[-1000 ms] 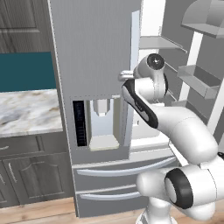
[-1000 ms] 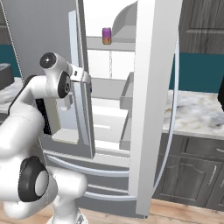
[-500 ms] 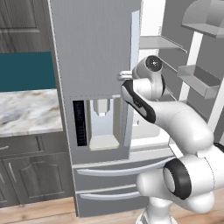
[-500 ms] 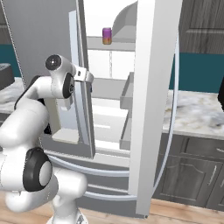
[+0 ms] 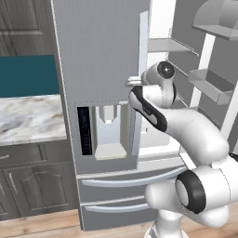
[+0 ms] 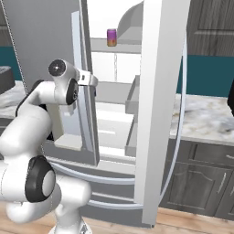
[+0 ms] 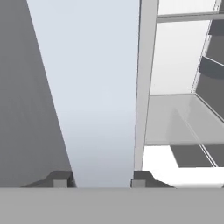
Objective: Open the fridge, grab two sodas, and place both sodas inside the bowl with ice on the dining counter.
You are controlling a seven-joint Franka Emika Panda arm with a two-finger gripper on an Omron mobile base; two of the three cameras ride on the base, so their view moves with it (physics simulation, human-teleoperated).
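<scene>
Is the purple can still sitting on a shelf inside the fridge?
Yes, the purple can stands upright on a high shelf inside the open fridge, well above the robot's hand.

To your left a marbled stone countertop (image 5: 25, 118) sits on dark grey cabinets (image 5: 28, 190) with panelled doors and slim handles, backed by a teal wall (image 5: 28, 76) with dark wood-grain upper cabinets (image 5: 23, 28) above it. To your right you have the same arrangement: a marbled countertop (image 6: 205, 116) over dark grey cabinets (image 6: 201, 183), a teal wall (image 6: 210, 75) behind and dark upper cabinets (image 6: 212, 25). A light wooden plank floor (image 5: 37, 225) runs along the cabinet bases, and the lighting is even and flat throughout.
</scene>
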